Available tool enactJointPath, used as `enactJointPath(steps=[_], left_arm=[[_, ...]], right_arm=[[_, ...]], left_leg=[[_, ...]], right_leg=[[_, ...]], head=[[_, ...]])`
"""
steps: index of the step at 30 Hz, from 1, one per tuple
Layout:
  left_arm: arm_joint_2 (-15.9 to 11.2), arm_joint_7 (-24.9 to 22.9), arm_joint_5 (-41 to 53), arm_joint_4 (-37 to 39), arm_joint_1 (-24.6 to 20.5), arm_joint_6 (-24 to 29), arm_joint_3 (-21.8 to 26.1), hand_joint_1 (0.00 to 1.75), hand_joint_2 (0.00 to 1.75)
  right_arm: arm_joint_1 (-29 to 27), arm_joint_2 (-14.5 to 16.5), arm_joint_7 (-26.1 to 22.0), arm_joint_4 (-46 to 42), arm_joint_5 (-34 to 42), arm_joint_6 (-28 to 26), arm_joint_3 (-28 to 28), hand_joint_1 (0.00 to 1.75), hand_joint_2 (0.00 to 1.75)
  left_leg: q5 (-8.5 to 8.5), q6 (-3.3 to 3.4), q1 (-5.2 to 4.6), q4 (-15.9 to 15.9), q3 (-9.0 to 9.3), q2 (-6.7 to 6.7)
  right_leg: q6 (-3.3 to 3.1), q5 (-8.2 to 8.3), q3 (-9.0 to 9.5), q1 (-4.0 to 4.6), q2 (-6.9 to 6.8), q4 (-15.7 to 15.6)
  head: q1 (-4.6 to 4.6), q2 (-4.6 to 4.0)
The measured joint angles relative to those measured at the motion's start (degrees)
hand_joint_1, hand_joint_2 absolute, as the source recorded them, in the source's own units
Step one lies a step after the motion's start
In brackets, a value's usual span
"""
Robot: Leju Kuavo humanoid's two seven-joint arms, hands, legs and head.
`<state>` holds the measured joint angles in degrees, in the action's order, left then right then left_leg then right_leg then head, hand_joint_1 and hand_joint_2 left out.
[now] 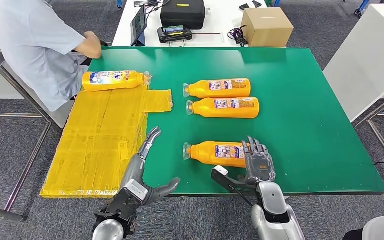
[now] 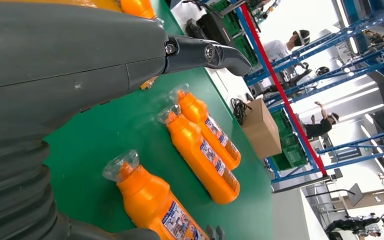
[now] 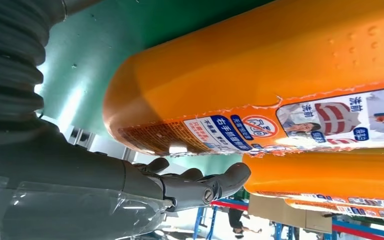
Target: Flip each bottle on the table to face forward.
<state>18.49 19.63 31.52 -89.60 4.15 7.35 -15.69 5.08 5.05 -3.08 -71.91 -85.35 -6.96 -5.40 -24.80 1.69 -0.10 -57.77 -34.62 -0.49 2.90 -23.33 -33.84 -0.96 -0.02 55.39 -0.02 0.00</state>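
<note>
Head view: one orange bottle (image 1: 114, 80) lies flipped at upper left; three remain. The right hand (image 1: 258, 160), fingers apart, covers the nearest bottle (image 1: 215, 153) at lower middle. The left hand (image 1: 142, 162) is spread, empty.

A flattened yellow cardboard sheet (image 1: 97, 142) is lying over the left edge of the green bench (image 1: 305, 120). A person in a pale blue shirt (image 1: 35, 45) is leaning beside it. Behind, a brown cardboard box (image 1: 266, 27) and a black case (image 1: 182, 13) are sitting on a white table (image 1: 220, 27).

Bright, even overhead light, soft shadows
</note>
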Motion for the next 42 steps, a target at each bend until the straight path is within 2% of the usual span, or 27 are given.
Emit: enactJointPath(steps=[24,33,37,40,41,42], left_arm=[[0.0,0.5,0.8,2.4,-1.2,-0.5,-1.4,0.0,1.75],[0.0,0.5,1.0,2.8,-1.3,-1.3,-1.4,0.0,1.75],[0.0,0.5,1.1,2.9,-1.4,-1.4,-1.4,0.0,1.75],[0.0,0.5,1.1,2.9,-1.4,-1.4,-1.4,0.0,1.75],[0.0,0.5,1.1,2.9,-1.4,-1.4,-1.4,0.0,1.75],[0.0,0.5,1.1,2.9,-1.4,-1.4,-1.4,0.0,1.75]], right_arm=[[8.4,0.3,-1.0,12.5,1.3,0.0,-2.3,0.0,1.75],[12.3,0.3,2.4,16.6,0.6,5.7,-4.5,0.0,1.75],[13.5,0.2,2.8,18.3,0.6,6.3,-5.1,0.0,1.75],[13.9,0.2,2.9,18.9,0.6,6.4,-5.3,0.05,1.75],[14.0,0.2,3.0,19.1,0.5,6.5,-5.4,0.13,1.75],[14.1,0.2,3.1,19.3,0.5,6.5,-5.5,0.33,1.75]], left_leg=[[0.0,0.0,0.0,0.0,0.47,0.27],[-0.13,-0.06,0.01,0.0,0.98,0.35],[-0.22,-0.08,0.01,0.0,1.26,0.33],[-0.21,-0.06,0.01,0.0,1.34,0.33],[-0.2,-0.05,0.01,0.0,1.37,0.35],[-0.19,-0.05,0.01,0.0,1.39,0.37]], right_leg=[[-0.02,0.03,0.37,0.01,0.05,0.0],[-0.04,0.0,0.66,0.02,0.31,0.0],[-0.16,-0.1,0.47,0.02,0.35,-0.1],[-0.14,-0.06,0.56,0.02,0.36,-0.1],[-0.12,-0.03,0.68,0.03,0.37,-0.1],[-0.1,0.01,0.83,0.03,0.39,-0.1]], head=[[-0.01,0.0],[-0.01,0.0],[0.01,0.0],[0.01,0.0],[0.01,0.0],[0.0,0.0]])
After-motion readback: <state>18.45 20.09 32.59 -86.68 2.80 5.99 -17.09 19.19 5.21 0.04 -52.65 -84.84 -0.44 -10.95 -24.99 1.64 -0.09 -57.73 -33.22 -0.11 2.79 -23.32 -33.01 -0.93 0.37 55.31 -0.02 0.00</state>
